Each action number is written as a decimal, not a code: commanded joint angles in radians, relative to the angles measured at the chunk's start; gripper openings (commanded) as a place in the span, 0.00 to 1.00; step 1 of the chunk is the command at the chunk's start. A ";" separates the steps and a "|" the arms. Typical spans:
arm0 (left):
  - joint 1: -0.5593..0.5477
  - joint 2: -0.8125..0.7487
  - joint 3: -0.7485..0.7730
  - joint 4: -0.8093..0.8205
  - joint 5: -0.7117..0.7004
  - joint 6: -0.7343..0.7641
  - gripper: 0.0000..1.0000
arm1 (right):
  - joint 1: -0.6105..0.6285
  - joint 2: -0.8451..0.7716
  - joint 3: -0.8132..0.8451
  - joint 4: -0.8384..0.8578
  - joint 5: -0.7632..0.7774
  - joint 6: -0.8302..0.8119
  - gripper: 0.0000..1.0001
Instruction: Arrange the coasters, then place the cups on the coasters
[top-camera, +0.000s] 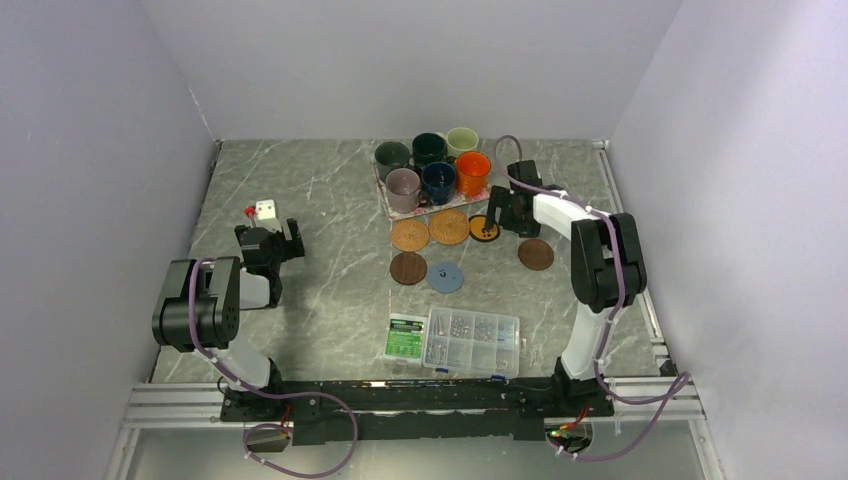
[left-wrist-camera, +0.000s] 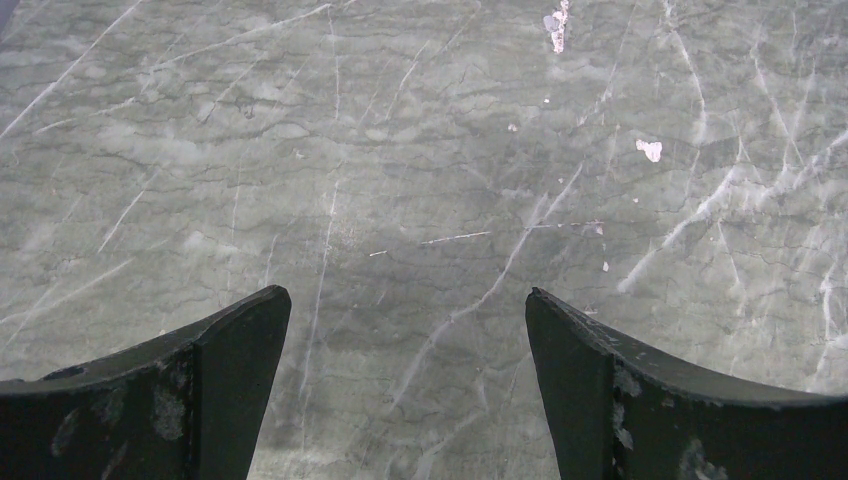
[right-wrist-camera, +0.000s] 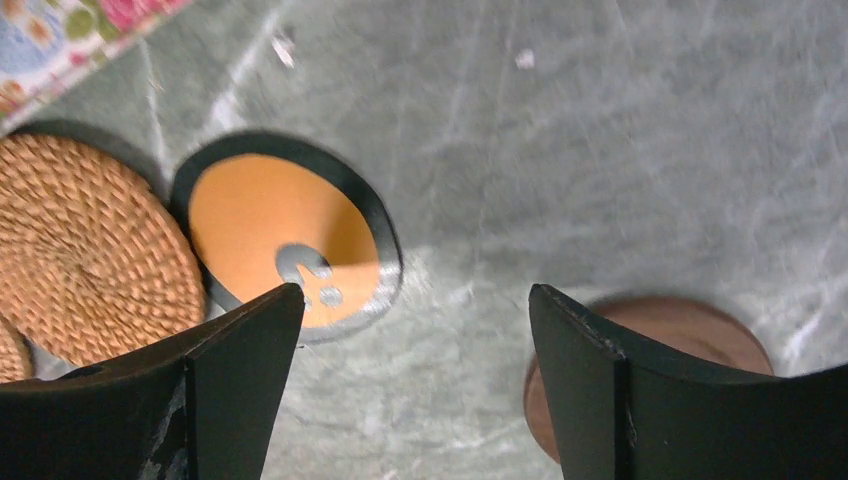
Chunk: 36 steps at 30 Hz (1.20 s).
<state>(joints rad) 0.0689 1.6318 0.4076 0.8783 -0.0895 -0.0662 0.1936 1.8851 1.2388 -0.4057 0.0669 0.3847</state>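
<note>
- The table (top-camera: 320, 200) was the widest thing before me, grey and marbled, with both my arms based at its near edge.
- The floral tray (right-wrist-camera: 50, 50) sat at the far middle with all six cups (top-camera: 440, 178) crowded on it, none on a coaster yet.
- The coasters (top-camera: 449, 226) lay loose just in front of the tray, unevenly spread: two woven, two brown, one blue, one black with orange.
- My right gripper (right-wrist-camera: 412, 292) hung low with its jaws wide and empty, over bare table between the black-and-orange coaster (right-wrist-camera: 290, 240) and a dark brown coaster (right-wrist-camera: 680, 335).
- My left gripper (left-wrist-camera: 408, 292), its jaws equally wide and empty, waited over bare table well off to the left.
- I judged the arranging was the step in hand. To do it well, I should centre on one disc and pinch its thin rim squarely. I should then lift it clear without dragging the woven coaster (right-wrist-camera: 95, 250) just beside, and leave room between discs for each cup.
</note>
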 joint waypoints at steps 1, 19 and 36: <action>0.002 0.000 -0.001 0.050 0.014 0.011 0.94 | 0.007 0.036 0.087 0.079 -0.025 -0.002 0.89; 0.002 0.000 -0.001 0.051 0.015 0.011 0.94 | 0.077 0.208 0.254 0.125 0.068 -0.016 0.93; 0.002 0.000 -0.001 0.050 0.016 0.011 0.94 | 0.144 0.140 0.043 0.069 0.211 -0.005 0.93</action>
<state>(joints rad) 0.0689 1.6318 0.4072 0.8783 -0.0895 -0.0662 0.3275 2.0266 1.3296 -0.2329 0.2443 0.3702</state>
